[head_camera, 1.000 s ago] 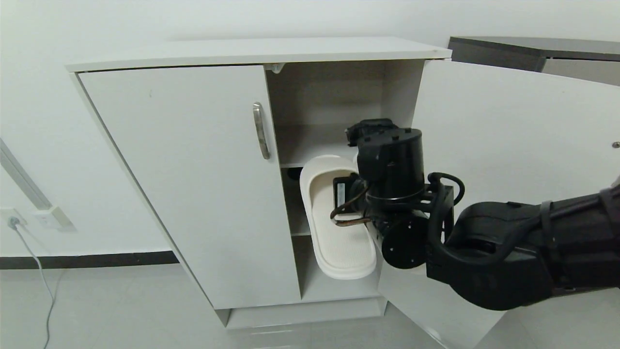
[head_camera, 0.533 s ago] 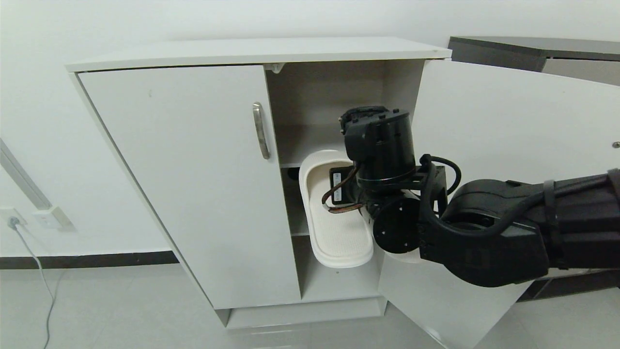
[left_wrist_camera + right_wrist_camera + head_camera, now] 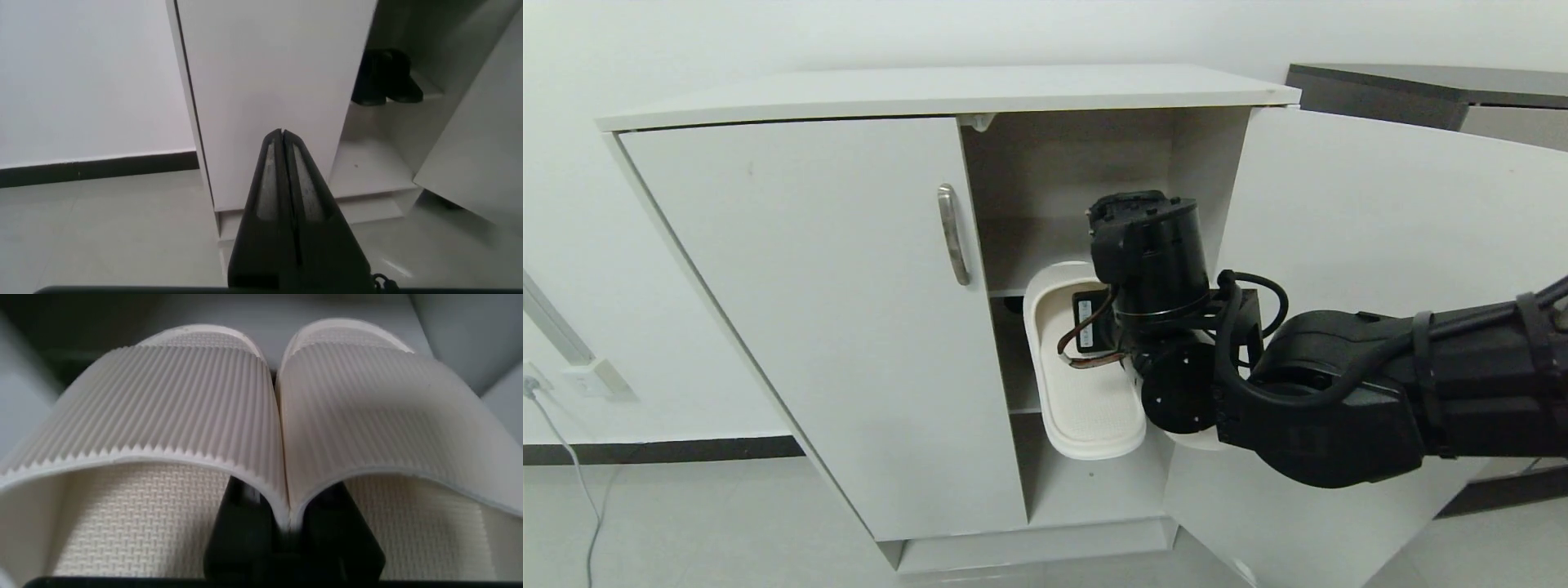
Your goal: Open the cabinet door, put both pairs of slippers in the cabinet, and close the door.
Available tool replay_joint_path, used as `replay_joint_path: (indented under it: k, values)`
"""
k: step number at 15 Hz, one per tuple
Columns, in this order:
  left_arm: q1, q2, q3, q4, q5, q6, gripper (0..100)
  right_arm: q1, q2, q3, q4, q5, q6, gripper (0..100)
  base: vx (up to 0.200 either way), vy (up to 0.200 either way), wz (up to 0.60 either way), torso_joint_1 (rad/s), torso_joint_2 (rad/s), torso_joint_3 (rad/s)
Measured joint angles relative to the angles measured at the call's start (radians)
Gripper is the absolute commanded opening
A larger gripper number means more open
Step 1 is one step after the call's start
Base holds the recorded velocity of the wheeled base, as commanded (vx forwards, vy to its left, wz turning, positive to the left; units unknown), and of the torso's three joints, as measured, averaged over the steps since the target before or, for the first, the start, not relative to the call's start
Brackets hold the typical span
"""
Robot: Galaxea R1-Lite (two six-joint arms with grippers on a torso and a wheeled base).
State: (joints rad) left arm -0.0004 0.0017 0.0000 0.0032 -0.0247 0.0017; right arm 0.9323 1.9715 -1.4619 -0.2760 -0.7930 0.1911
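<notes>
Cabinet (image 3: 270, 65) shelf, wrist-seen, bears perhaps dark slippers (image 3: 386, 77); right jaws clamp white slippers (image 3: 188, 408), left jaws closed.

This looks like a bare indoor test room or plain office rather than a lived-in home: a blank white wall (image 3: 580, 204) with a dark skirting strip (image 3: 662, 449) along its foot meets a smooth, glossy grey floor (image 3: 686, 523). A surface-mounted cable duct (image 3: 547, 327) runs down the wall to a socket (image 3: 592, 381), from which a loose cable (image 3: 574, 465) trails to the floor. The furniture is a plain white two-door cabinet (image 3: 792, 327) and, beside it, a dark-topped unit (image 3: 1421, 86).
</notes>
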Motion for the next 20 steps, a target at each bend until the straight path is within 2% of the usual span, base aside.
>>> replay_joint_path:
  k: [6, 9, 16, 20]
  values:
    - [0.000, 0.000, 0.000, 0.000, 0.000, 0.000, 0, 0.001, 0.008, -0.001, -0.002, 0.000, 0.004, 0, 0.200, 0.000, 0.00, 0.003, 0.00, 0.004]
    - [0.000, 0.000, 0.000, 0.001, 0.000, -0.001, 0, -0.008, 0.036, -0.037, -0.001, 0.007, 0.003, 0, 0.000, 0.000, 0.00, 0.000, 0.00, 0.000]
    - [0.000, 0.000, 0.000, 0.000, 0.000, -0.003, 0, -0.068, 0.153, -0.268, 0.137, 0.013, -0.002, 0, 0.000, 0.000, 0.00, 0.000, 0.00, 0.000]
    - [0.000, 0.000, 0.000, 0.000, 0.000, -0.003, 0, -0.103, 0.225, -0.394, 0.156, 0.014, -0.003, 0, 0.000, 0.000, 0.00, 0.000, 0.00, 0.000]
